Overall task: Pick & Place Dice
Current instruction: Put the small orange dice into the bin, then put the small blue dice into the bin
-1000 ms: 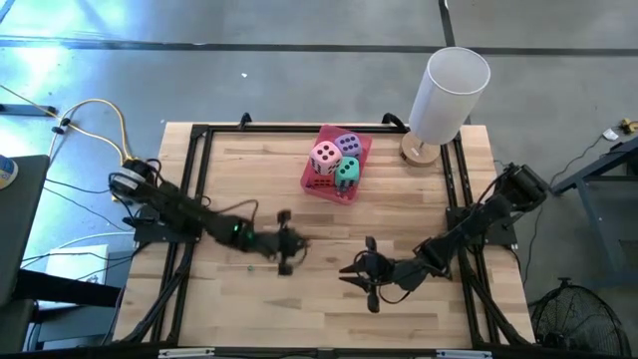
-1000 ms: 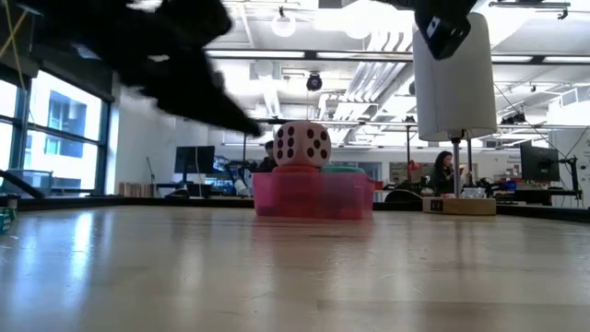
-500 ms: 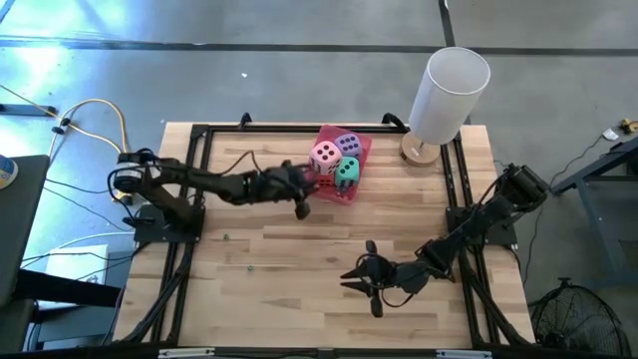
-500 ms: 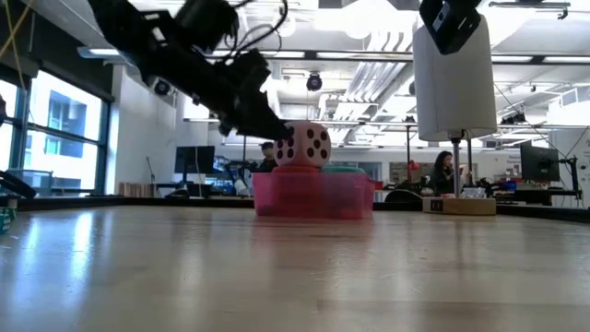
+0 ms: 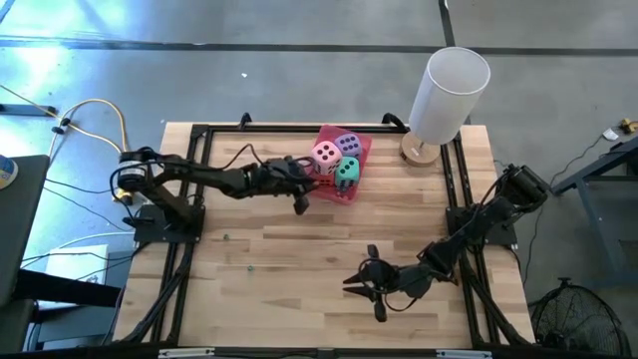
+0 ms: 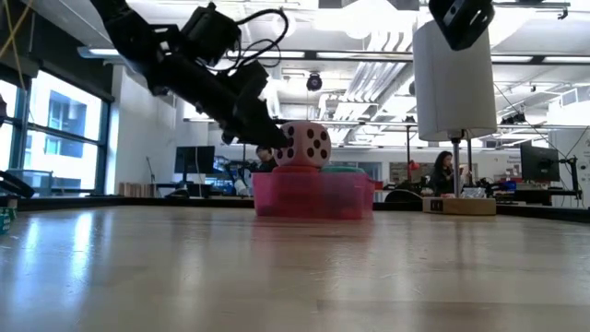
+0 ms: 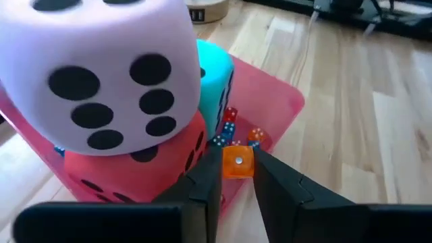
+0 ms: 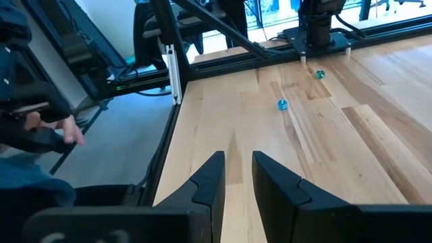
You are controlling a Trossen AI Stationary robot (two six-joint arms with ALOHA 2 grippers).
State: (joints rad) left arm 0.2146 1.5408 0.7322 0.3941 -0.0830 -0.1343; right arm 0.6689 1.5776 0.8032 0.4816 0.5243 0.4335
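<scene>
1. At the tray's (image 5: 363, 148) left rim, the left gripper (image 5: 300, 198) has swung in from mid-table, where it was a second ago.
2. Its narrow fingertips pinch a tiny orange cube (image 7: 236, 163) just over the tray edge, so the release looks imminent.
3. Big dice sit unmoved in the tray: pink (image 5: 325, 155) on red (image 7: 135, 177), purple (image 5: 347, 144) far, teal (image 5: 347, 173) right.
4. Right gripper (image 5: 362, 287) waits at the near edge, slightly parted, empty.
</scene>
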